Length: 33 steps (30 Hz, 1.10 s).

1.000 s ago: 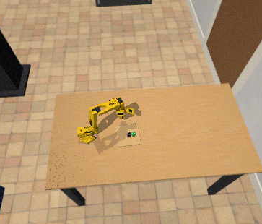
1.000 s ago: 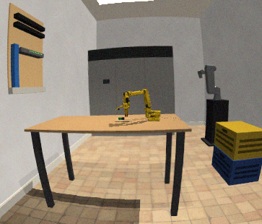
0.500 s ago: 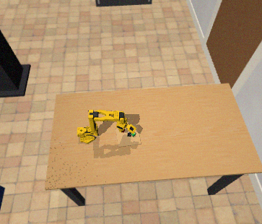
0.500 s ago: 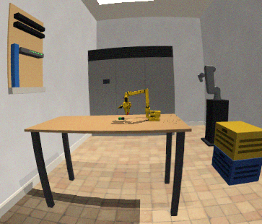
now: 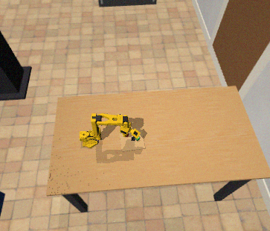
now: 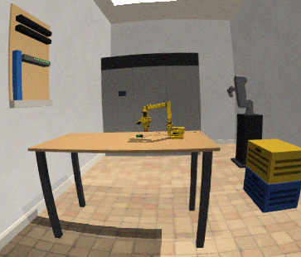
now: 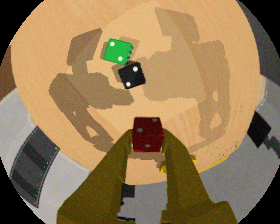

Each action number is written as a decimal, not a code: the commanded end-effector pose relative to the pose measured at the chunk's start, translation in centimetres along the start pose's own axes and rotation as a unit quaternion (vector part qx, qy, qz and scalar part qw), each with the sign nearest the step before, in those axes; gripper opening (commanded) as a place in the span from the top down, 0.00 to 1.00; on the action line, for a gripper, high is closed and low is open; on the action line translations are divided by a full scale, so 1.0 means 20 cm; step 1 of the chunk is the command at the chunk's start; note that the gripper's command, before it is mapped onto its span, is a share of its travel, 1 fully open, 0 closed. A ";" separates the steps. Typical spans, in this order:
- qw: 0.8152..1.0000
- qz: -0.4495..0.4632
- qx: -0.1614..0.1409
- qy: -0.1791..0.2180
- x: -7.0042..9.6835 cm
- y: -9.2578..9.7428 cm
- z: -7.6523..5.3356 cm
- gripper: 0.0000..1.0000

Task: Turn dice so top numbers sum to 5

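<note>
My gripper (image 7: 148,152) is shut on a dark red die (image 7: 148,135) and holds it in the air above the tan mat (image 7: 184,70). A green die (image 7: 118,50) and a black die (image 7: 131,75) lie on the mat, corner to corner, beyond the held die. In the top view the gripper (image 5: 133,135) hangs over the mat (image 5: 132,142), with the green die (image 5: 137,138) just beside it. In the exterior view the gripper (image 6: 145,123) is well above the table and the green die (image 6: 138,135) lies below it.
The arm's yellow base (image 5: 89,138) stands on the wooden table to the left of the mat. The arm casts shadows over the mat. A stack of yellow and blue crates (image 6: 274,173) stands on the floor away from the table.
</note>
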<state>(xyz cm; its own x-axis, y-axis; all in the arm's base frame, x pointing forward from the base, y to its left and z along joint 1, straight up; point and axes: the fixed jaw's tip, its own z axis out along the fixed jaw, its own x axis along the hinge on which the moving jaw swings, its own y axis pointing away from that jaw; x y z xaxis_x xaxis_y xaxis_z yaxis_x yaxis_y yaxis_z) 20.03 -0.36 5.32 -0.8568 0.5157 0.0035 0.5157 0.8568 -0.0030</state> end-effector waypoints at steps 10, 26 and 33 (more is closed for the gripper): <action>0.999 0.008 -0.014 -0.027 -0.04 -0.01 -0.04 1.00; 0.999 0.008 -0.014 -0.027 -0.04 -0.01 -0.04 1.00; 0.999 0.008 -0.014 -0.027 -0.04 -0.01 -0.02 1.00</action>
<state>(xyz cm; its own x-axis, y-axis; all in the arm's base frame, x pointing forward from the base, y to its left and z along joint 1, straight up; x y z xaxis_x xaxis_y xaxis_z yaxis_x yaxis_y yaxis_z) 20.07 -0.78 5.03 -0.8469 0.5317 -0.0013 0.5317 0.8469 -0.0005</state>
